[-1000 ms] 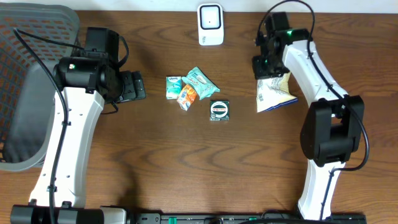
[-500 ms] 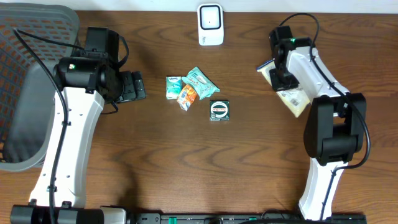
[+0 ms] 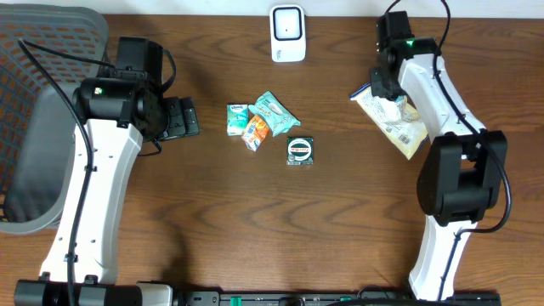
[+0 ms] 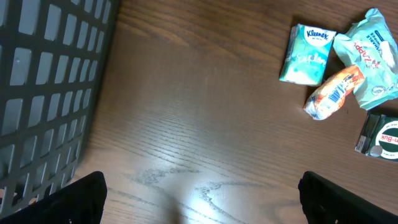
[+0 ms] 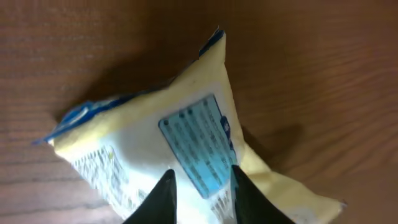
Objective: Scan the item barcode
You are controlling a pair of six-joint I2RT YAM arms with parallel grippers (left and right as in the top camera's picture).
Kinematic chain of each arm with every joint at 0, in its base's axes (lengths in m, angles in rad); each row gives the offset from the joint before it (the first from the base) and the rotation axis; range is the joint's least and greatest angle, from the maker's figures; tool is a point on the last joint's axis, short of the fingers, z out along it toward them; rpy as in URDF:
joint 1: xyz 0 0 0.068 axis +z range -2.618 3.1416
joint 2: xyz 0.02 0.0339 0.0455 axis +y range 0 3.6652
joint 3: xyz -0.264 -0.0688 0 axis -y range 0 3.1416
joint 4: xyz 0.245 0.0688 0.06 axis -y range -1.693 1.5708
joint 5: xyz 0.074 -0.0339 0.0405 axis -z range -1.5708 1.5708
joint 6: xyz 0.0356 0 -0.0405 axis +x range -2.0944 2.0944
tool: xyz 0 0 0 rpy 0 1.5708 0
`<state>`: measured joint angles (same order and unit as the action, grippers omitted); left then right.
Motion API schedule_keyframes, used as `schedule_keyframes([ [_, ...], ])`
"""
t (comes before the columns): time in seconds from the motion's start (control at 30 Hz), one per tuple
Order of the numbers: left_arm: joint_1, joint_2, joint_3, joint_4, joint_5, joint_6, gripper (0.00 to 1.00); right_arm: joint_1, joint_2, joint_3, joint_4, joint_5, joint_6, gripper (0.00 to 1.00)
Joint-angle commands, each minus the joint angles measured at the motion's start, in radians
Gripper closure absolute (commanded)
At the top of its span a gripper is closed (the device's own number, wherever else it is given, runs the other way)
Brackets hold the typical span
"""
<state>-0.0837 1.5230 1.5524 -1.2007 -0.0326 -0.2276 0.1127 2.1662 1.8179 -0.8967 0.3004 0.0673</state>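
Note:
A cream and white snack bag [image 3: 395, 119] with blue print lies flat on the wooden table at the right, below and to the right of the white barcode scanner [image 3: 288, 33] at the back edge. My right gripper [image 3: 384, 85] hovers over the bag's upper left end. In the right wrist view its fingertips [image 5: 201, 173] stand slightly apart over the bag [image 5: 186, 137], and a blue label shows between them. My left gripper [image 3: 189, 117] is wide open over bare wood left of the item pile, its jaws [image 4: 202, 199] holding nothing.
Mid-table lies a pile: a Kleenex pack [image 3: 237, 119], an orange packet [image 3: 256, 131], a teal packet [image 3: 276, 110] and a black-labelled box [image 3: 300, 150]. A dark mesh basket [image 3: 34, 127] fills the left edge.
The right arm swung the bag up and to the right, and it now lies flat on the table. The right jaws have parted from shut. The left arm has not moved.

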Motion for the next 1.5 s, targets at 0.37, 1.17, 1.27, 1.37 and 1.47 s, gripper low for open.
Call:
schedule_keyframes([
  [0.37, 0.005, 0.002, -0.002, -0.003, -0.010, 0.014, 0.02, 0.047, -0.025, -0.124, 0.160, -0.617, -0.126, 0.88],
  [1.17, 0.005, 0.002, -0.002, -0.003, -0.010, 0.014, 0.02, -0.021, 0.039, -0.114, 0.422, -0.066, 0.048, 0.74],
  [1.27, 0.005, 0.002, -0.002, -0.003, -0.010, 0.014, 0.02, -0.023, 0.044, -0.114, 0.403, -0.200, 0.035, 0.77],
  [1.37, 0.005, 0.002, -0.002, -0.003, -0.010, 0.014, 0.02, -0.011, 0.043, -0.114, 0.358, -0.487, -0.056, 0.77],
  [1.47, 0.005, 0.002, -0.002, -0.003, -0.010, 0.014, 0.02, 0.009, 0.043, -0.114, 0.292, -0.687, -0.095, 0.76],
])
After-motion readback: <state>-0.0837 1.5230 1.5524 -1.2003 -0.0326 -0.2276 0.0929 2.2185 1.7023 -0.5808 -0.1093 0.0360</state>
